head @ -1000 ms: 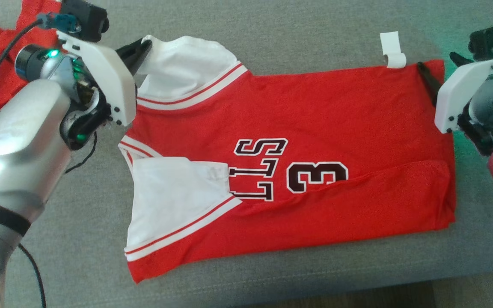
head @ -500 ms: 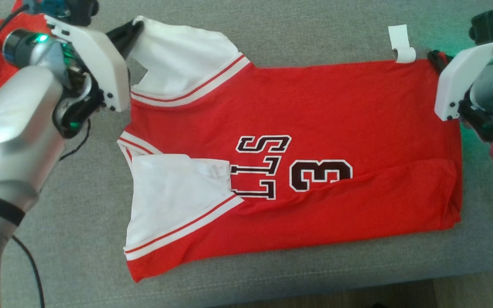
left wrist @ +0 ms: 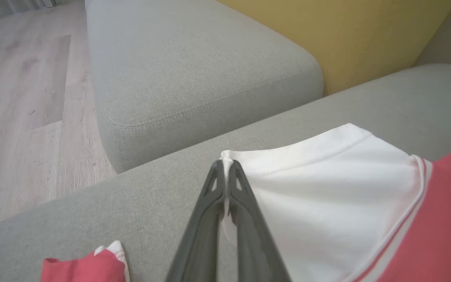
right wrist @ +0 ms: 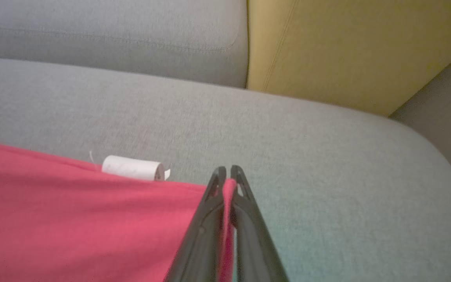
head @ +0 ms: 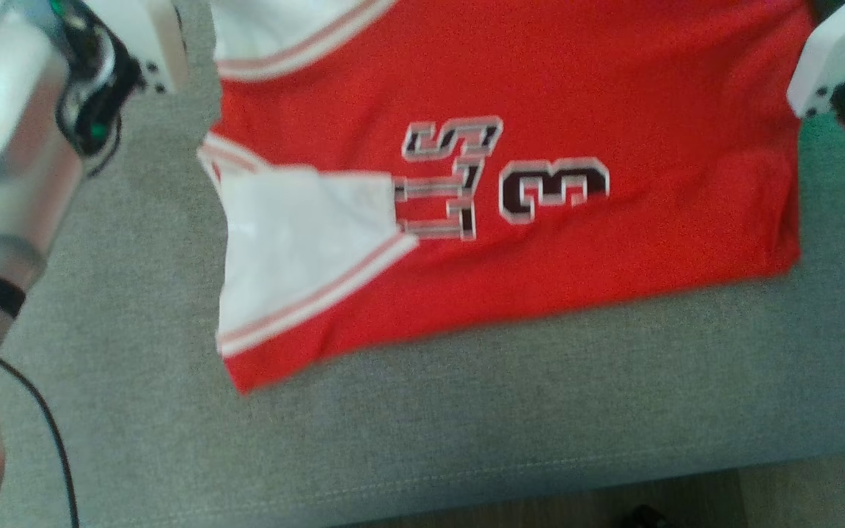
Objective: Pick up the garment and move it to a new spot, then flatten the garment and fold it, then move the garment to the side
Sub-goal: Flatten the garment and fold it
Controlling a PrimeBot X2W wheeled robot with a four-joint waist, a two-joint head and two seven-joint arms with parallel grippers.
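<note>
The red garment (head: 613,88) carries a large dark numeral 3 (head: 554,189) with a white outline, lying on its side in the head view. Beside it, in the same style and also sideways, stand the letters (head: 446,182) L, L, S, blurred but legible. The lettering ends at a fold in the cloth.

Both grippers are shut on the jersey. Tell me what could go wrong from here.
1. The left gripper pinches only the tip of the white sleeve, and the right gripper only a thin bit of red hem; either hold may slip once the jersey is pulled.
2. The near sleeve lies folded over the print; a lift could shake that fold open.
3. The white tag beside the hem could get trapped in the fold.
</note>
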